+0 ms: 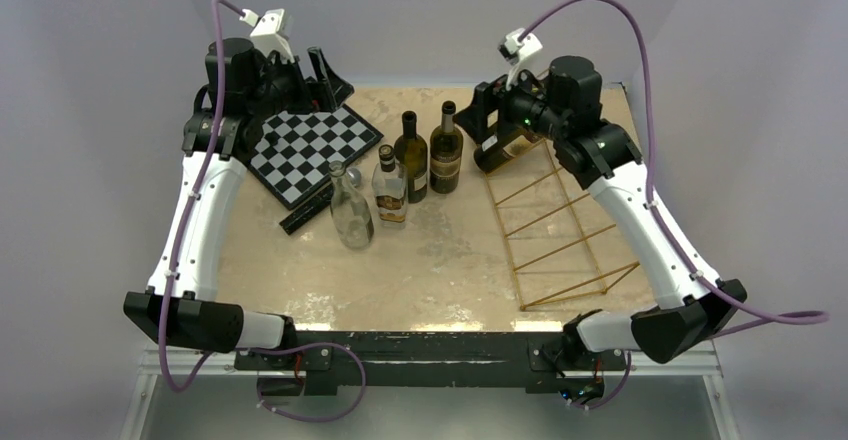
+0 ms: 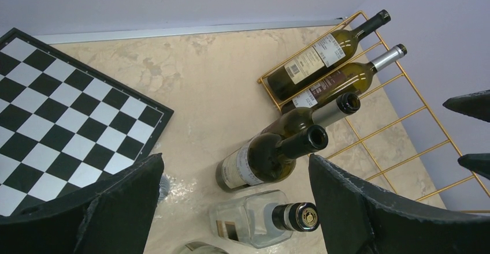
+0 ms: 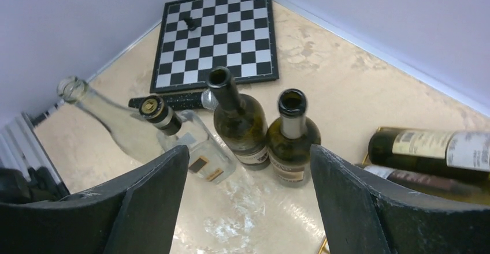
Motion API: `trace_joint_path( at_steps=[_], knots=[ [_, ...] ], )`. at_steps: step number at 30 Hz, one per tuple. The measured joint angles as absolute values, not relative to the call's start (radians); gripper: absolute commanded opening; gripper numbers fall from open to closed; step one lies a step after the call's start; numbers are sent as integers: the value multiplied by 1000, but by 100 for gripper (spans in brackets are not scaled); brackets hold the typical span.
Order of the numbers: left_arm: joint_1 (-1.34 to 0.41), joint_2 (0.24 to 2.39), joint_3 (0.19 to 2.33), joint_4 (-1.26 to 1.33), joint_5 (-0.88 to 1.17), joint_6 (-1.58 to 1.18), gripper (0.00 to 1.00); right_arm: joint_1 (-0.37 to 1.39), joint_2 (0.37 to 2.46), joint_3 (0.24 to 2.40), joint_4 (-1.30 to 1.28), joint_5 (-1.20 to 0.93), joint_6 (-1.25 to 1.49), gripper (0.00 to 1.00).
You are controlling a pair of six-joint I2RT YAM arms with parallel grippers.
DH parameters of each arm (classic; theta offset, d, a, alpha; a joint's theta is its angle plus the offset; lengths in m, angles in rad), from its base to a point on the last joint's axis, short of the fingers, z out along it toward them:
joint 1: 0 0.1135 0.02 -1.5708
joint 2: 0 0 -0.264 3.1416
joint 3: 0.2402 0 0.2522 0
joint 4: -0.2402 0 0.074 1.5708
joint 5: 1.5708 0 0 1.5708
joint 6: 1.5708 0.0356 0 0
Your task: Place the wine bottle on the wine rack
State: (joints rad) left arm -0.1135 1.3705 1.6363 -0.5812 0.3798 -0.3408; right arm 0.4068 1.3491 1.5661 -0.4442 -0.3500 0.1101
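Observation:
Two dark wine bottles [image 1: 410, 155] [image 1: 446, 148] stand upright mid-table, left of the gold wine rack [image 1: 545, 217]. In the left wrist view two more wine bottles [image 2: 315, 63] [image 2: 341, 81] lie on the rack's [image 2: 306, 49] far end; the right arm hides them from above. My left gripper [image 1: 335, 78] [image 2: 237, 208] hangs open and empty above the chessboard's far corner. My right gripper [image 1: 478, 120] [image 3: 248, 202] is open and empty above the rack's far left corner, with the standing bottles [image 3: 240, 124] [image 3: 293, 135] ahead of it.
A clear square bottle with a black cap [image 1: 390, 185] [image 2: 254, 219] and a clear round bottle [image 1: 351, 205] [image 3: 110, 121] stand left of the dark ones. The chessboard [image 1: 310, 150] lies at back left, a black bar [image 1: 305, 210] along its near edge. Walls enclose three sides.

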Motion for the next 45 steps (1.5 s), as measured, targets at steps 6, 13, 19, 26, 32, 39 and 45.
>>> trace_joint_path(
  at_steps=[6,13,19,26,32,39,45],
  knots=[
    [-113,1364,1614,-571,382,-342,99,590,1343,1516,-401,-294,-11,80],
    [-113,1357,1605,-570,382,-349,99,707,1356,1507,-376,-277,-49,75],
    [-113,1342,1589,-570,381,-357,99,797,1412,1507,-356,-247,-79,81],
    [-113,1328,1573,-579,374,-365,99,839,1520,1497,-314,-211,-86,82],
    [-113,1291,1545,-603,356,-367,99,838,1596,1497,-261,-147,-83,75],
    [-113,1251,1510,-625,338,-367,99,838,1672,1497,-220,-97,-49,53],
    [-113,1241,1507,-645,330,-367,99,838,1705,1497,-200,-101,-2,23]
  ],
)
